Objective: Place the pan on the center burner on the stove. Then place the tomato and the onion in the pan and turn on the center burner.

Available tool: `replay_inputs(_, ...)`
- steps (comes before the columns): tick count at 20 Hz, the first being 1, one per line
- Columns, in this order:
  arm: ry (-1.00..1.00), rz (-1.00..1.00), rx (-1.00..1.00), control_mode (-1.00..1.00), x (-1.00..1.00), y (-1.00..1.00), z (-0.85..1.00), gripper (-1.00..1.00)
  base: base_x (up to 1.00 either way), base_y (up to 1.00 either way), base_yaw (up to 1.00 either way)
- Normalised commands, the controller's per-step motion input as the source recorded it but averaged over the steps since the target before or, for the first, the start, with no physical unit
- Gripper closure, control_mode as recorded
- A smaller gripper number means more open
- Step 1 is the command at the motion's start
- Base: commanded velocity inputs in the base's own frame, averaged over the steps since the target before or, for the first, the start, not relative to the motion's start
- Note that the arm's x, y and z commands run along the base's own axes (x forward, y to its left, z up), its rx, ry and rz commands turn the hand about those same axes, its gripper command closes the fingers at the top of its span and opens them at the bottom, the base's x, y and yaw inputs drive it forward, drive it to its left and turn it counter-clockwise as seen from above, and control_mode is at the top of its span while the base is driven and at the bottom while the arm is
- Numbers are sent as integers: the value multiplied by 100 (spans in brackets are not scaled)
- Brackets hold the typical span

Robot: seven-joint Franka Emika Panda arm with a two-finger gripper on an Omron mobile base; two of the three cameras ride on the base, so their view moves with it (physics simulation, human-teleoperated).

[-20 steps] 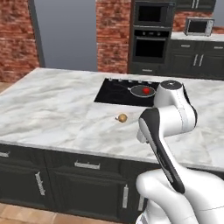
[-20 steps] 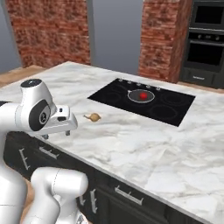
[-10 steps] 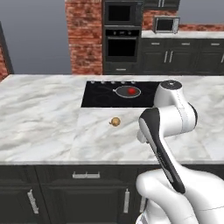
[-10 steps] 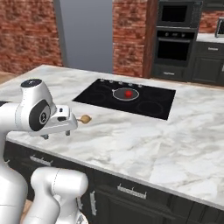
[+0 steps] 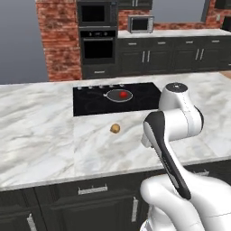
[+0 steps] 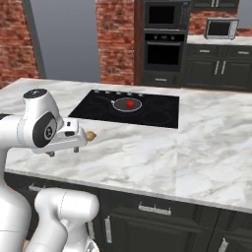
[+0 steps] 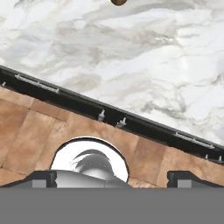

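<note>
Already tomato (image 5: 123,94) sat in pan (image 5: 118,96) on center burner (image 6: 127,104) – onion (image 5: 115,128) alone on marble counter (image 5: 40,135) nr stove (image 5: 94,103); gripper (image 6: 62,152) fingers wide apart, empty.

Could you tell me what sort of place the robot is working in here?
A home-style kitchen, rendered: a marble island counter with a black stove set in it, a built-in wall oven, and a microwave on dark cabinets.

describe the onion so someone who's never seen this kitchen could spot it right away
Find the black stove set into the marble island counter. Just in front of its near edge, on bare marble, sits the onion, a small tan-yellow bulb. It lies alone on the counter, whereas the tomato, red and similar in size, sits in the pan on the stove.
</note>
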Motion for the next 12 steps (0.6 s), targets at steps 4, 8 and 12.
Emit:
replay_inputs(4,0,0,0,100,0,0,0,-100,31,44,-33)
replay_inputs(8,0,0,0,100,0,0,0,-100,34,36,-32)
replay_inputs(12,0,0,0,100,0,0,0,-100,31,31,-31)
